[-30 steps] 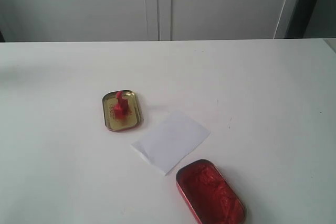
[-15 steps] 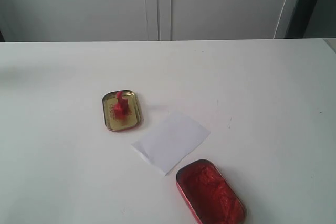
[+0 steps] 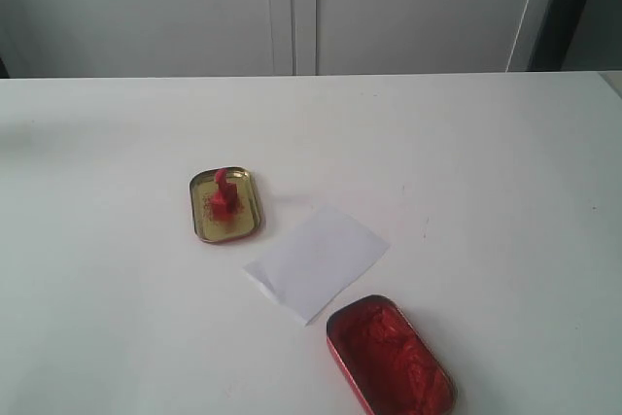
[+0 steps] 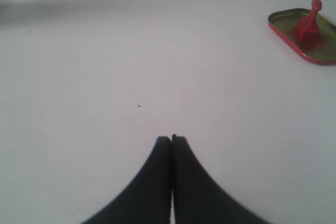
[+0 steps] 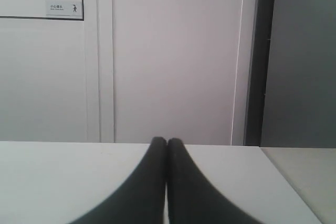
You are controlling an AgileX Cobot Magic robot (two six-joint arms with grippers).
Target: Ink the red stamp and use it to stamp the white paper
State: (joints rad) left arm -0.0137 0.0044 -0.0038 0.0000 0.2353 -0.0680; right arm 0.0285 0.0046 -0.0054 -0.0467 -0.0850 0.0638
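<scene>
A: Where is the small red stamp with the knob handle [image 3: 223, 196]?

B: It stands upright, base down, inside the shallow oblong gold tin [image 3: 245, 213], which has red smudges on its floor. That tin lies just beyond the far left corner of the white paper, near it but not touching.

A: And the paper itself?

B: The white rectangular sheet of thin paper [image 3: 316, 261] lies flat and skewed on the white table [image 3: 486, 162]. The larger oblong tin full of red ink paste [image 3: 335, 342] sits just off the paper's near right corner, with a small gap between them.

A: Do the wrist cameras add anything?

B: The left wrist view catches the stamp [image 4: 308, 24] in the gold tin [image 4: 286, 27] well away from the left gripper [image 4: 171, 139], whose black fingers are pressed together on nothing, over bare table. Only the exterior view shows the paper and the red tin.

A: The right side?

B: The right gripper [image 5: 167, 141] is likewise closed and empty, pointing level at pale cabinet doors [image 5: 173, 56].
</scene>
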